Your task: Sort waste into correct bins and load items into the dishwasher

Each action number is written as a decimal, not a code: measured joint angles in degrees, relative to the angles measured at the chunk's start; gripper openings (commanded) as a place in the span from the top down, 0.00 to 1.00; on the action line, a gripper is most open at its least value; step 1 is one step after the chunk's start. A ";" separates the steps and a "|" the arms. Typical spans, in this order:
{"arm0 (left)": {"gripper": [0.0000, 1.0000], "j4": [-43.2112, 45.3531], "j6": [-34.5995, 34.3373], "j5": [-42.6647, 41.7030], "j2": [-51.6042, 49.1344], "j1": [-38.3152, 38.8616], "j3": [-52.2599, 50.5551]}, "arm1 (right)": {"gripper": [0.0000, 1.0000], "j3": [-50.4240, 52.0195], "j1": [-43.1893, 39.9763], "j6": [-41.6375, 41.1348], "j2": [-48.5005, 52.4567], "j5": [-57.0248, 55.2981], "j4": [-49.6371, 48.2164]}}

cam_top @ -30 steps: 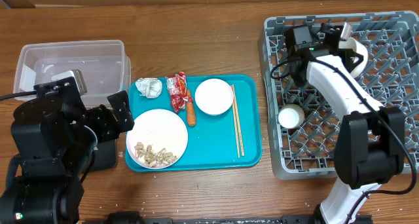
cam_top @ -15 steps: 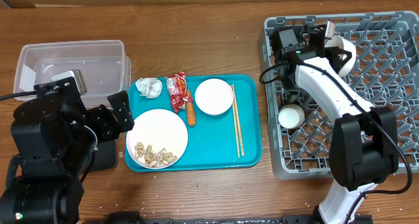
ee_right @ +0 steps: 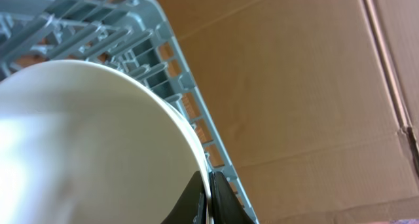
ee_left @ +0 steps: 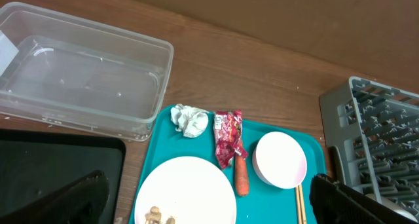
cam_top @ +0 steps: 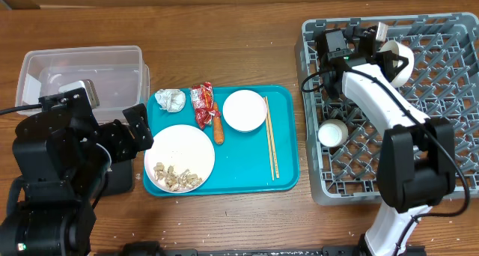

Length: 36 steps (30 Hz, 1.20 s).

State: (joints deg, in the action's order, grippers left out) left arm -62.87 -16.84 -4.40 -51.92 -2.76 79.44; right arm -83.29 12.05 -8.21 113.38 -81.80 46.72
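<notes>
My right gripper (cam_top: 380, 40) is shut on the rim of a white bowl (cam_top: 398, 61) and holds it on edge over the far part of the grey dish rack (cam_top: 441, 129). In the right wrist view its fingers (ee_right: 200, 196) pinch the bowl's rim (ee_right: 91, 145). A small white cup (cam_top: 332, 132) sits in the rack. My left gripper (cam_top: 138, 129) is open and empty left of the teal tray (cam_top: 288, 174). The tray holds a napkin (cam_top: 171, 99), a red wrapper (cam_top: 201, 104), a carrot stick (cam_top: 218, 129), a pink-sided bowl (cam_top: 245, 110), chopsticks (cam_top: 270, 136) and a plate (cam_top: 179, 151) with crumbs (cam_top: 177, 178).
The clear tub (cam_top: 82, 76) stands empty at the far left. The black tray (ee_left: 59, 165) lies in front of it, mostly hidden under my left arm in the overhead view. Bare wooden table lies between the teal tray and the rack.
My right gripper has shifted a little to the left with the white bowl over the rack's far edge. The left arm has not moved.
</notes>
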 measured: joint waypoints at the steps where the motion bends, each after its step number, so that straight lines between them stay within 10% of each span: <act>1: 0.00 0.00 0.00 0.00 0.00 0.00 0.00 | 0.93 0.00 0.07 0.13 0.63 -0.42 0.00; 7: 0.00 0.02 0.00 0.02 0.00 0.00 0.00 | 0.37 0.02 3.63 1.20 3.19 -2.32 0.02; 14: 0.00 0.00 0.00 0.00 0.00 0.00 0.00 | 0.15 0.15 8.20 1.51 2.27 -2.32 0.55; 21: 0.00 0.00 0.00 0.00 0.00 0.00 0.00 | 0.14 -0.07 16.39 1.57 -11.32 10.99 5.60; 26: 0.00 0.00 0.00 0.00 0.00 0.00 0.00 | 0.25 -1.25 24.70 0.87 -20.72 42.73 6.27; 36: 0.00 0.00 0.00 0.00 0.00 0.00 0.00 | 0.35 0.72 25.46 -15.74 -12.90 77.72 4.24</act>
State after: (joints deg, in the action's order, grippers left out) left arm -62.87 -16.84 -4.40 -51.92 -2.76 79.44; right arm -82.56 37.52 -23.94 100.49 -4.08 50.96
